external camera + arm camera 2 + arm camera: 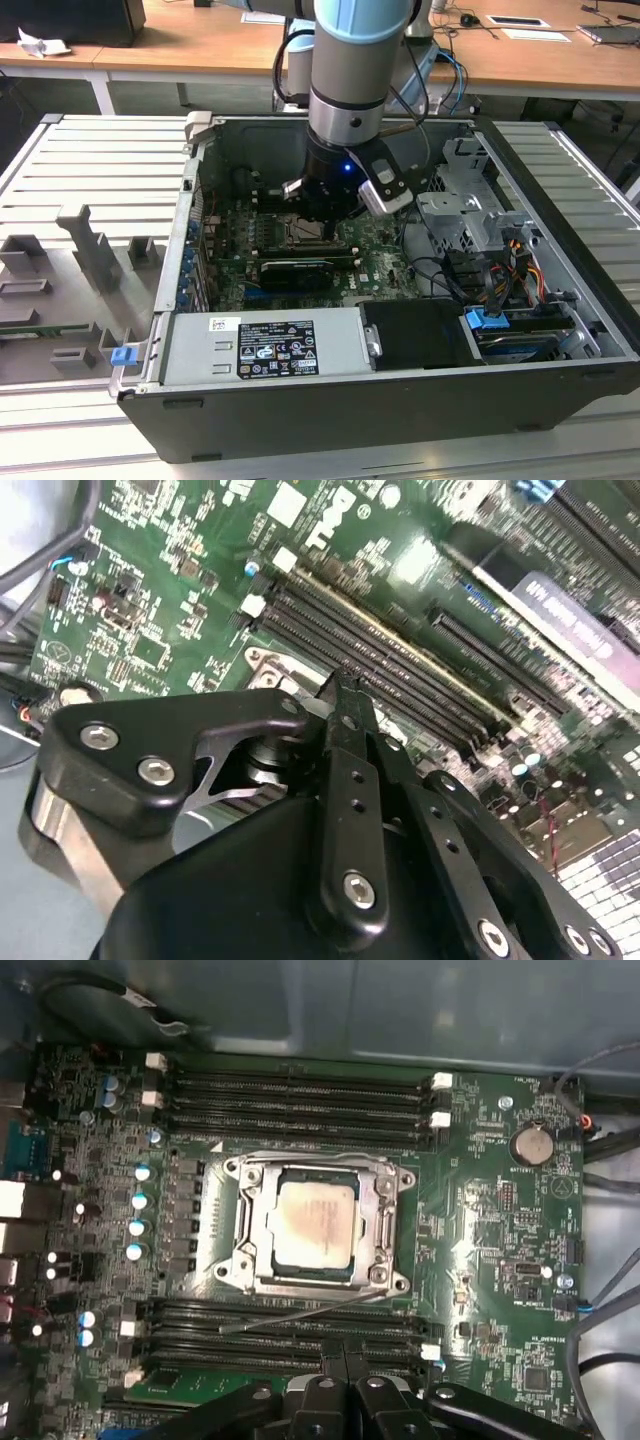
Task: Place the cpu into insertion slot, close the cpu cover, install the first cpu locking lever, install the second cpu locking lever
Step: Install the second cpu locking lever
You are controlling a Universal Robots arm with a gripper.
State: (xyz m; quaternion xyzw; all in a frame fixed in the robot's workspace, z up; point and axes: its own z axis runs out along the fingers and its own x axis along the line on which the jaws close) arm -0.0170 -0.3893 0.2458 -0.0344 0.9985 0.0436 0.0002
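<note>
The cpu (315,1222), silvery with a tan stain, is sitting in the slot (262,1282) under the closed cover (381,1222). The gripper (343,1352) is hovering beside it, fingers (349,742) pressed together, empty.

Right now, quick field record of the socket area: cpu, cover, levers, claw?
cpu: seated in the insertion slot, silvery top showing through the cover window
cpu cover: closed flat over the chip
locking lever: thin rod sticking out from the socket's corner, over the memory slots; not latched
claw: above the memory slots next to the socket, fingertips together, holding nothing visible
motherboard: inside the open computer case
</note>
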